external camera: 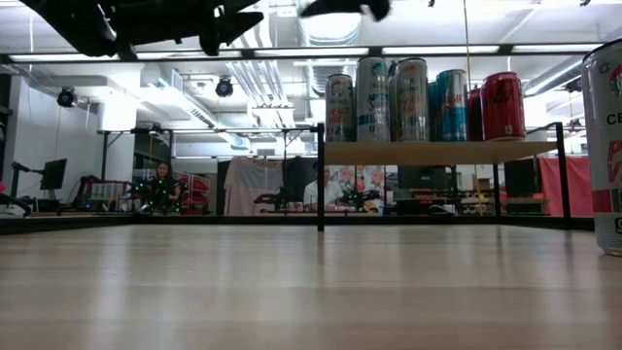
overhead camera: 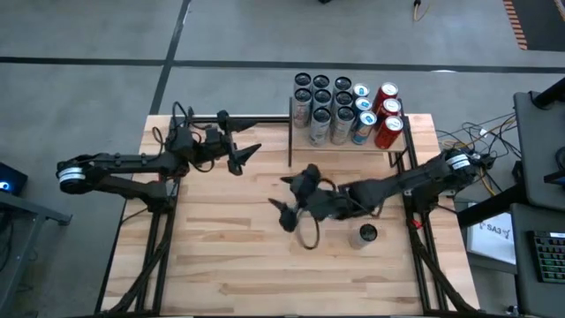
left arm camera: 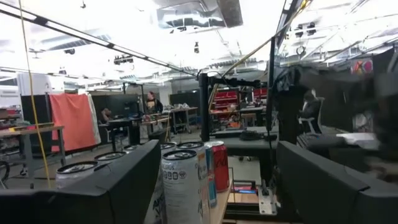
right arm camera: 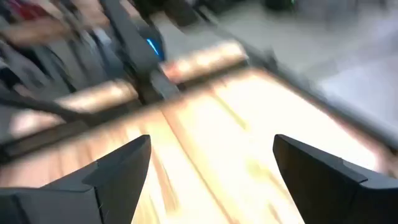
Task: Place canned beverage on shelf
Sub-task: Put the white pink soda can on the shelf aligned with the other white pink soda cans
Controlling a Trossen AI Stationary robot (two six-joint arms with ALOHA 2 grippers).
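Observation:
The shelf [overhead camera: 300, 146] is a small light-wood board with black posts at the table's far right; its board also shows in the low view [external camera: 437, 153]. Several cans [overhead camera: 344, 106] stand upright on it: silver, blue and red. One more can [overhead camera: 367, 234] stands upright on the tabletop at the near right, and shows at the low view's right edge [external camera: 607, 146]. My right gripper [overhead camera: 284, 196] is open and empty above the table's middle, left of that can. My left gripper [overhead camera: 245, 157] is open and empty left of the shelf; its wrist view [left arm camera: 217, 149] looks at the shelf cans [left arm camera: 183, 180].
The black frame posts [overhead camera: 290, 132] of the shelf stand between my left gripper and the cans. A dark cable loop [overhead camera: 309, 234] hangs under my right arm. Bare plank tabletop [overhead camera: 221, 256] lies at the near left. People show in the room beyond [external camera: 160, 185].

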